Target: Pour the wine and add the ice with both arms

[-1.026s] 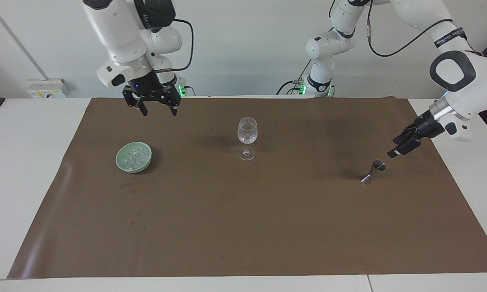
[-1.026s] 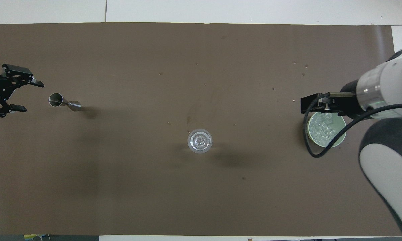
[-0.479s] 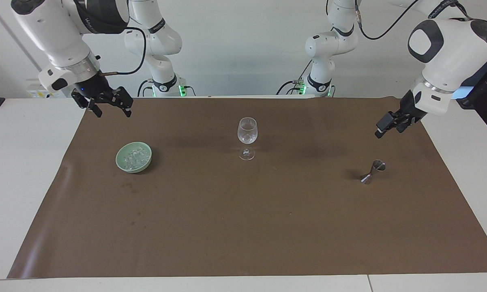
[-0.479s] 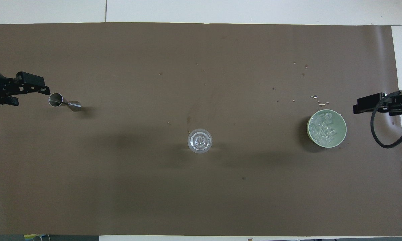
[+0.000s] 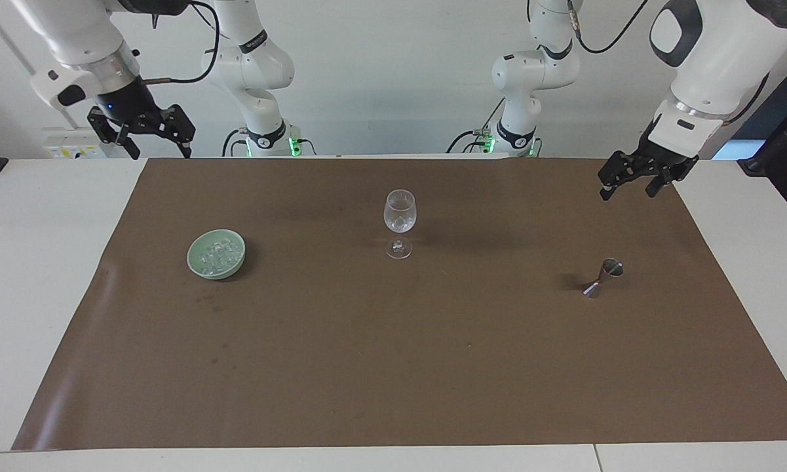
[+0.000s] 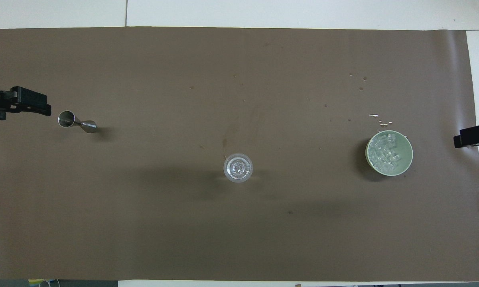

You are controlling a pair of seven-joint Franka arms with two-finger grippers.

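A clear wine glass [image 5: 400, 219] [image 6: 238, 168] stands mid-mat, with ice cubes showing in its bowl from overhead; I cannot tell whether it holds wine. More ice [image 5: 217, 254] [image 6: 385, 151] lies heaped in a pale green bowl [image 5: 200, 265] [image 6: 407, 165] toward the right arm's end. A small steel jigger [image 5: 603, 277] [image 6: 76, 122] stands toward the left arm's end. My right gripper [image 5: 161, 155] [image 6: 460, 140] hangs open and empty, high over the mat's edge beside the bowl. My left gripper [image 5: 626, 194] [image 6: 40, 108] hangs open and empty above the mat's edge beside the jigger.
A brown mat [image 5: 393, 367] [image 6: 239, 239] covers most of the white table [image 5: 39, 262]. Small water drops [image 6: 377, 116] lie on the mat just farther from the robots than the bowl. Black cables trail from both arms.
Both grippers rose and drew back toward their own ends of the table: the right one off the bowl, the left one away from the jigger. Both stayed open.
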